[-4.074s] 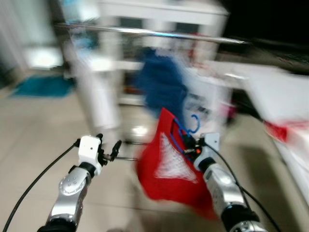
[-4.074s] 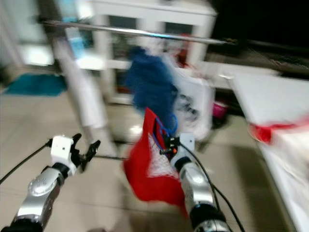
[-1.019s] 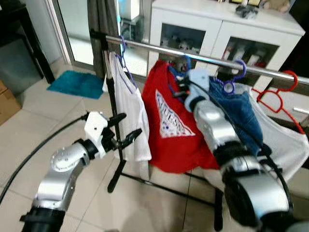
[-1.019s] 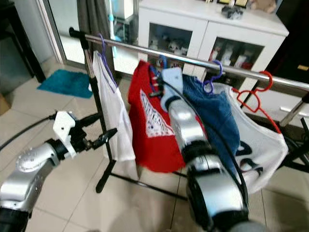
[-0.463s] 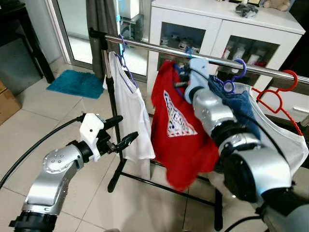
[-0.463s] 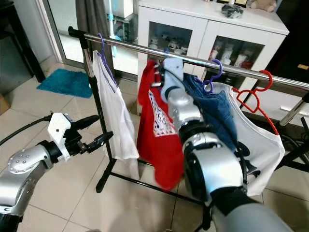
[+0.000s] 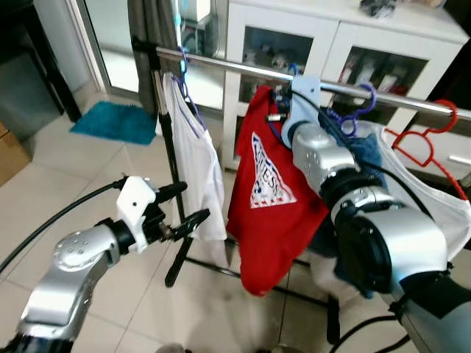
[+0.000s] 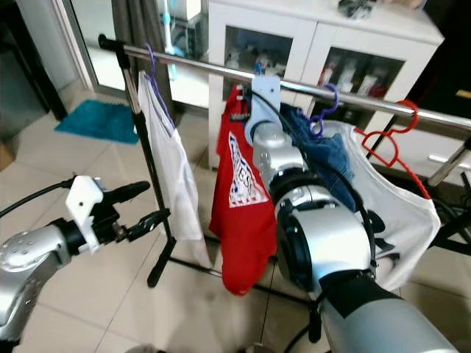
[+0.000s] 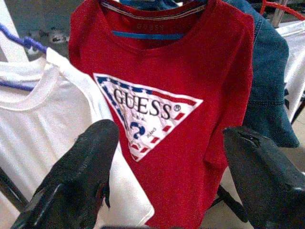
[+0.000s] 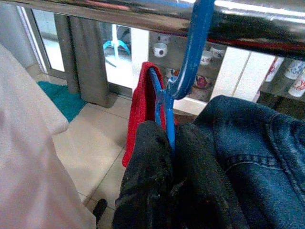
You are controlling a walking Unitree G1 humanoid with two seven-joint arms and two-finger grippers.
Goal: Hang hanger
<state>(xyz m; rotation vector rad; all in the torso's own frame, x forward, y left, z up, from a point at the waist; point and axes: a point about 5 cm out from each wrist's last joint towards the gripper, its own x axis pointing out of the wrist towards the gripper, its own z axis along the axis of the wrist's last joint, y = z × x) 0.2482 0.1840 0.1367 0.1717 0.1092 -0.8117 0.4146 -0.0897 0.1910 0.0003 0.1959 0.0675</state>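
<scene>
Left eye view: the left gripper [image 7: 190, 204] is held low beside the upright of the shiny steel clothes rail [image 7: 221, 65], its fingers spread wide and empty, level with the white T-shirt on a purple hanger [image 7: 196, 169]. Further along the rail, the red printed T-shirt [image 7: 271, 193] hangs from the blue plastic hanger [image 10: 188, 57], whose hook is seen over the rail. The right gripper [image 10: 172, 143] is pinched shut on the hanger's neck, the blue denim garment [image 10: 257, 143] just beside it. The hanging is judged essentially done; release remains. Compared with half a second earlier, the red T-shirt hangs straighter under the rail.
</scene>
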